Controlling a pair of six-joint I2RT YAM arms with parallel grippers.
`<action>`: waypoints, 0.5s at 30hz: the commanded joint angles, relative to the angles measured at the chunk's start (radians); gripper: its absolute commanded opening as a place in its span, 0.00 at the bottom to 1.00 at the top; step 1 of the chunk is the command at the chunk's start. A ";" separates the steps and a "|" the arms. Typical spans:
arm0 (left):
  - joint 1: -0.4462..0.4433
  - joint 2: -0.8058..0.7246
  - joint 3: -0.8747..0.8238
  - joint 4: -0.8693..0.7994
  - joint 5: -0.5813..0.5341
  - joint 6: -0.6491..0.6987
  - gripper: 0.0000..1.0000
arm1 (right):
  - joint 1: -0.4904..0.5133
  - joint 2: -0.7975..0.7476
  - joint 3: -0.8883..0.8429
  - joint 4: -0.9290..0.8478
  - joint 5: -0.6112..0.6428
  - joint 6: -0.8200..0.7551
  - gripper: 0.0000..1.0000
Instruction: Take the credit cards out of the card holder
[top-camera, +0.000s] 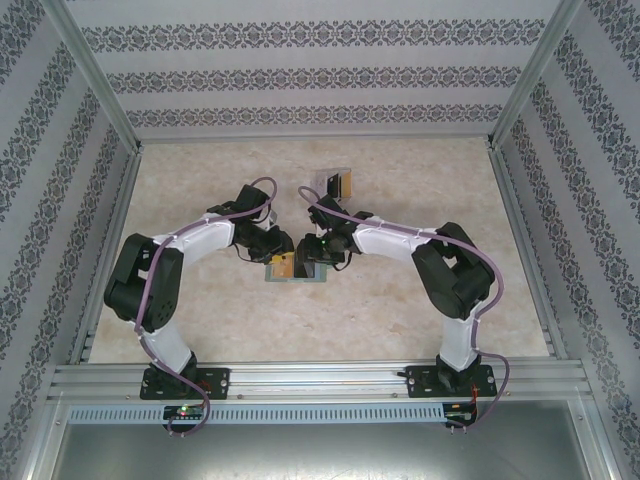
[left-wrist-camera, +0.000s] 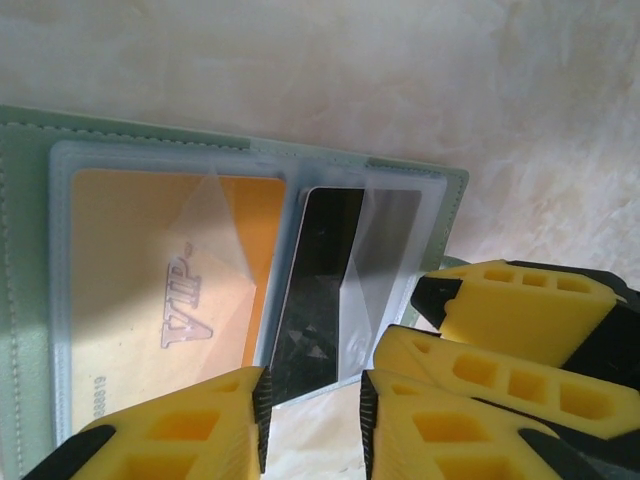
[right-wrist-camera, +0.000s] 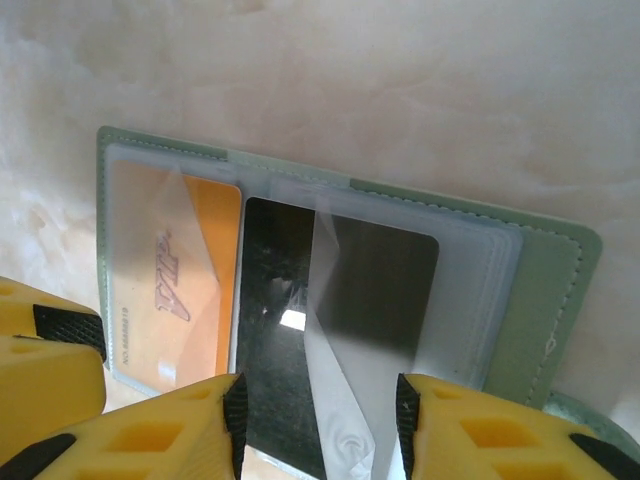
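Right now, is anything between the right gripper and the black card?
Nothing solid: the black card shows between the fingers of the right gripper. A clear plastic flap crosses it there, and the left gripper sits close beside.

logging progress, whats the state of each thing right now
wallet, open flat on table
orange card, in its pocket
black card, in its pocket under a clear flap
left gripper, jaws apart at black card's near end
right gripper, jaws apart at the same end
tray, at the back, untouched
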 joint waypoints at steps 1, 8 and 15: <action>-0.007 0.034 0.004 0.028 0.028 -0.005 0.29 | 0.006 0.030 0.036 -0.047 0.007 -0.007 0.45; -0.011 0.065 0.001 0.048 0.049 -0.012 0.24 | 0.005 0.049 0.046 -0.063 0.009 -0.012 0.45; -0.014 0.074 -0.008 0.069 0.058 -0.019 0.24 | 0.004 0.069 0.049 -0.069 0.002 -0.015 0.44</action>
